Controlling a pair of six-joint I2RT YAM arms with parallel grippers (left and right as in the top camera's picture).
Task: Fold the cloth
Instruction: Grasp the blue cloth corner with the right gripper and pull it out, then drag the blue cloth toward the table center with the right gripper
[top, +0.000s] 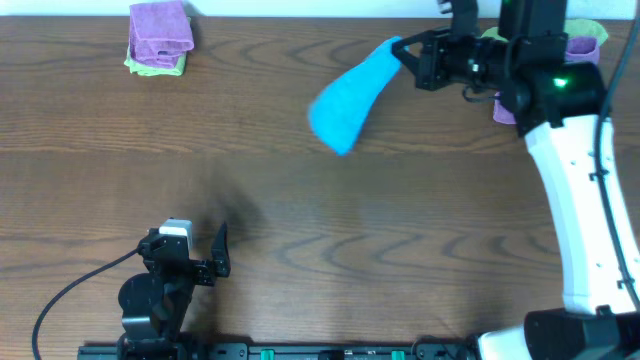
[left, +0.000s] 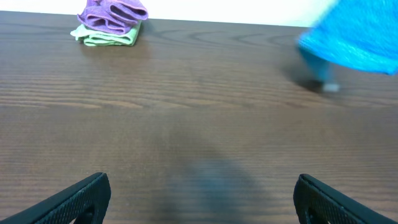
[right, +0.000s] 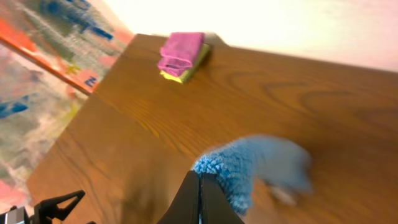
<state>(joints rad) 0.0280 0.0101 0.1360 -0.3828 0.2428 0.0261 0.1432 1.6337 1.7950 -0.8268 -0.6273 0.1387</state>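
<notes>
The sky-blue cloth (top: 348, 98) hangs bunched in the air from my right gripper (top: 403, 52), which is shut on its top edge at the back right of the table. In the right wrist view the cloth (right: 261, 168) trails off blurred above and to the right of the closed fingers (right: 200, 180). In the left wrist view the cloth (left: 354, 37) shows at the upper right, blurred, with its white tag (left: 331, 87) low near the table. My left gripper (top: 205, 262) is open and empty at the front left, its fingers (left: 199, 199) spread wide over bare wood.
A purple cloth on a lime-green one (top: 160, 36) lies at the back left, also in the left wrist view (left: 111, 23) and the right wrist view (right: 183, 55). More purple and green cloths (top: 582, 38) lie behind my right arm. The table's left edge (right: 74, 118) shows.
</notes>
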